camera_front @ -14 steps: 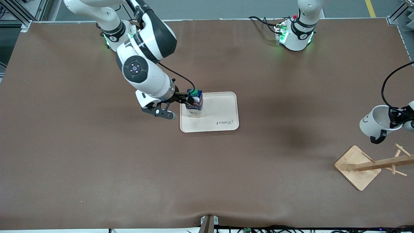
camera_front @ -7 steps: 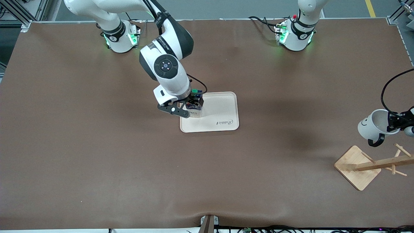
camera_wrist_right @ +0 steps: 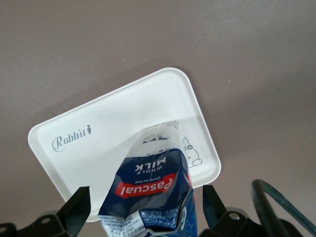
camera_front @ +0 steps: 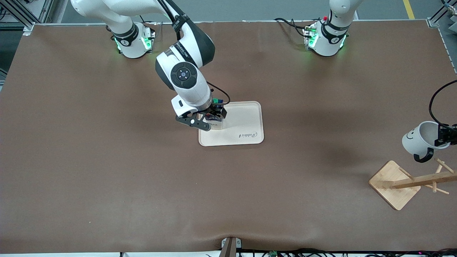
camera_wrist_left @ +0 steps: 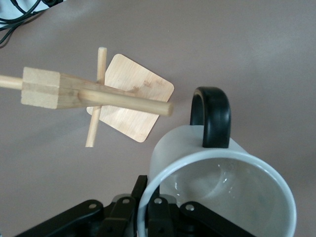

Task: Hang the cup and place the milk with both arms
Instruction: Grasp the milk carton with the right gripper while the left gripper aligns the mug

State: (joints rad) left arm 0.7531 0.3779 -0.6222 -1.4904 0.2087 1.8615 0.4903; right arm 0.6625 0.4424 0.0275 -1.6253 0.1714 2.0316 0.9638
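The milk [camera_front: 216,122], a dark-blue carton, stands upright on the cream tray [camera_front: 246,125], at the tray's end toward the right arm. My right gripper [camera_front: 213,116] is right over it and open. In the right wrist view its fingers [camera_wrist_right: 79,200] stand clear on either side of the milk [camera_wrist_right: 153,182]. My left gripper [camera_front: 444,136] is shut on the rim of the white cup [camera_front: 418,140], held tilted in the air just above the wooden rack [camera_front: 421,180]. In the left wrist view the cup's [camera_wrist_left: 222,182] black handle [camera_wrist_left: 211,116] sits close to a rack peg [camera_wrist_left: 128,101].
The rack's square wooden base [camera_front: 392,184] sits near the left arm's end of the table, with several pegs sticking out. The brown table mat [camera_front: 142,185] is bare elsewhere. Cables lie along the table edge nearest the front camera.
My right arm has swung round from beside the carton to over it. My left gripper has carried the cup toward the rack's pegs.
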